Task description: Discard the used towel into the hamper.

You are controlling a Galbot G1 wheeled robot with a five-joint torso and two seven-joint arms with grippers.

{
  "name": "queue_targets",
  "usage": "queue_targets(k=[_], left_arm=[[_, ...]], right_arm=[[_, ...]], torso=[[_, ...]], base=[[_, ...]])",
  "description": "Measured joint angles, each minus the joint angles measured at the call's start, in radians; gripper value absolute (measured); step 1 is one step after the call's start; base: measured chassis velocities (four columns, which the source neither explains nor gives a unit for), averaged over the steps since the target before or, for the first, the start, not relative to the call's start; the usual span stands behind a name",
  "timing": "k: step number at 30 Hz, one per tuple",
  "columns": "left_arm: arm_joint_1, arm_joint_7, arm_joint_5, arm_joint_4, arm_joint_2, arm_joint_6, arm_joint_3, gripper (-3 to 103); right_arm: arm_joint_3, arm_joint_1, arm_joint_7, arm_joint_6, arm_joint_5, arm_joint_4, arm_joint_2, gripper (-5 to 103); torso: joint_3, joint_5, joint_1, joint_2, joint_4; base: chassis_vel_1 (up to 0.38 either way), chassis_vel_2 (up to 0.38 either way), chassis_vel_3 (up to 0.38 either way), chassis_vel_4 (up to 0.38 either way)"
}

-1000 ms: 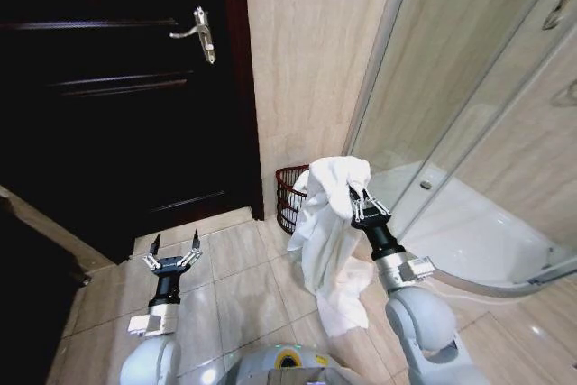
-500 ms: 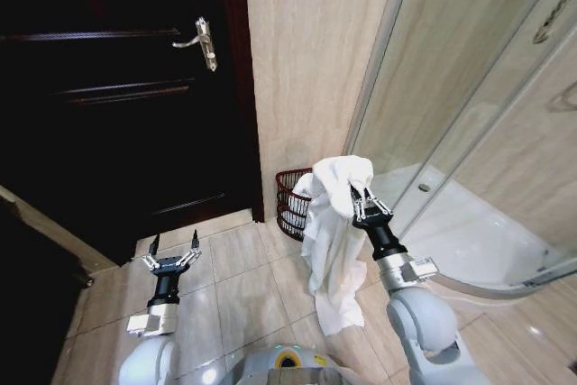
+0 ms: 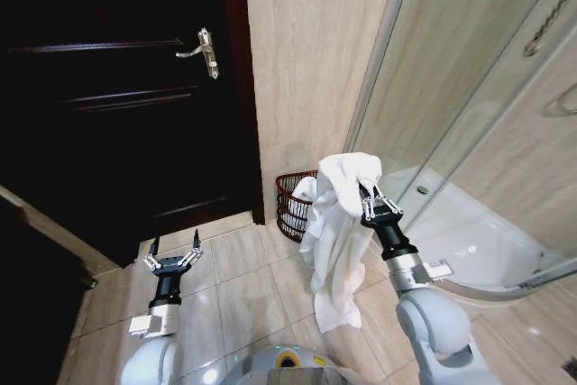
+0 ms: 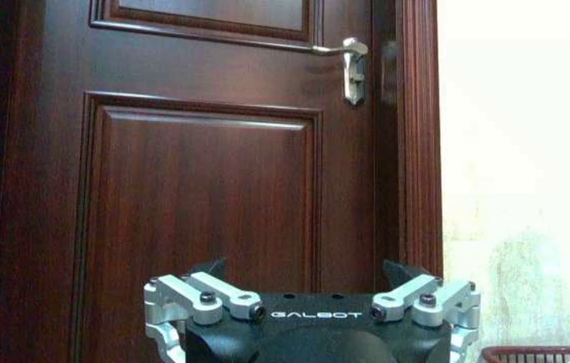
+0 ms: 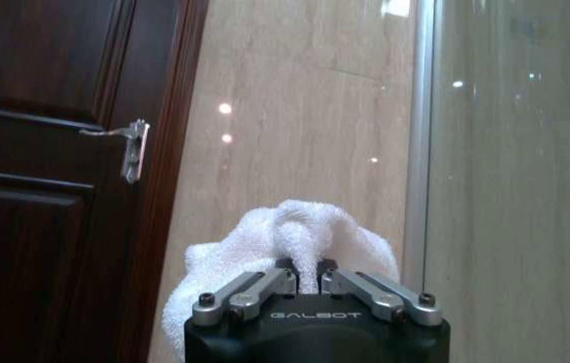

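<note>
Towel point(image 3: 335, 241) hangs from our right tool point(image 3: 373, 206), which is clamped on its top fold, just beside the hamper point(image 3: 293, 205) and partly in front of it. We judge we are in the carrying step; next the towel must come over the hamper's rim before release. Our left tool point(image 3: 172, 258) waits, fingers apart, well away from the hamper.

the room is unevenly lit: the dark door point(image 3: 126, 105) left of the right gripper point(image 3: 374, 205) falls almost black, while the beige wall point(image 3: 306, 51) behind it is bright. small light spots glint on the wall point(image 5: 295, 113) and the shower glass point(image 5: 517, 151) beyond the gripper. floor tiles point(image 3: 234, 286) shine softly. straight lines bow toward the edges of the head view.
</note>
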Motion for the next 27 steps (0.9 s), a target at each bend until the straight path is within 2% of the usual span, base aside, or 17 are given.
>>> queue_targets(k=[5, 8, 10, 12, 15, 17, 20, 22, 24, 27], left_arm=[[0.001, 0.000, 0.000, -0.002, 0.002, 0.002, -0.003, 100], [0.003, 0.000, 0.000, -0.002, 0.003, 0.002, -0.005, 100], [0.006, 0.001, 0.000, -0.002, -0.002, 0.000, -0.006, 100], [0.006, 0.001, 0.001, -0.002, -0.003, -0.001, -0.007, 100], [0.007, 0.003, 0.004, -0.003, -0.014, -0.003, -0.010, 100], [0.007, 0.003, 0.005, -0.003, -0.014, -0.003, -0.010, 100], [0.010, 0.004, 0.009, -0.003, -0.023, -0.005, -0.011, 100], [0.010, 0.004, 0.009, -0.003, -0.025, -0.005, -0.011, 100], [0.010, 0.004, 0.012, 0.000, -0.032, -0.006, -0.012, 100], [0.010, 0.005, 0.016, 0.001, -0.038, -0.007, -0.012, 100]], right_arm=[[0.003, 0.016, 0.001, -0.019, 0.016, 0.005, -0.018, 8], [0.002, 0.039, 0.008, -0.049, 0.033, 0.009, -0.035, 8], [-0.003, 0.084, 0.025, -0.105, 0.072, 0.017, -0.071, 8], [-0.004, 0.095, 0.028, -0.118, 0.084, 0.018, -0.080, 8], [-0.005, 0.162, 0.056, -0.198, 0.173, 0.020, -0.134, 8], [-0.005, 0.170, 0.059, -0.206, 0.181, 0.020, -0.140, 8], [0.001, 0.259, 0.094, -0.301, 0.279, 0.020, -0.204, 8], [0.001, 0.274, 0.102, -0.319, 0.299, 0.020, -0.214, 8], [0.001, 0.338, 0.126, -0.365, 0.372, 0.011, -0.254, 8], [-0.003, 0.394, 0.128, -0.375, 0.392, -0.021, -0.279, 8]], torso=[[0.010, 0.0001, 0.008, 0.018, 0.0000], [0.018, 0.0002, 0.012, 0.030, -0.0001], [0.025, 0.0001, 0.018, 0.043, 0.0000], [0.027, 0.0001, 0.019, 0.045, 0.0001], [0.036, 0.0001, 0.027, 0.063, 0.0001], [0.037, 0.0002, 0.028, 0.065, 0.0001], [0.048, 0.0001, 0.036, 0.084, 0.0001], [0.050, 0.0002, 0.037, 0.087, 0.0001], [0.057, -0.0001, 0.042, 0.098, 0.0001], [0.062, 0.0001, 0.046, 0.108, 0.0000]], base=[[0.000, 0.000, 0.000, 0.000], [0.000, 0.000, 0.000, 0.000], [0.000, 0.000, 0.000, 0.000], [0.000, 0.000, 0.000, 0.000], [0.000, 0.000, 0.000, 0.000], [0.000, 0.000, 0.000, 0.000], [0.000, 0.000, 0.000, 0.000], [0.000, 0.000, 0.000, 0.000], [0.000, 0.000, 0.000, 0.000], [0.000, 0.000, 0.000, 0.000]])
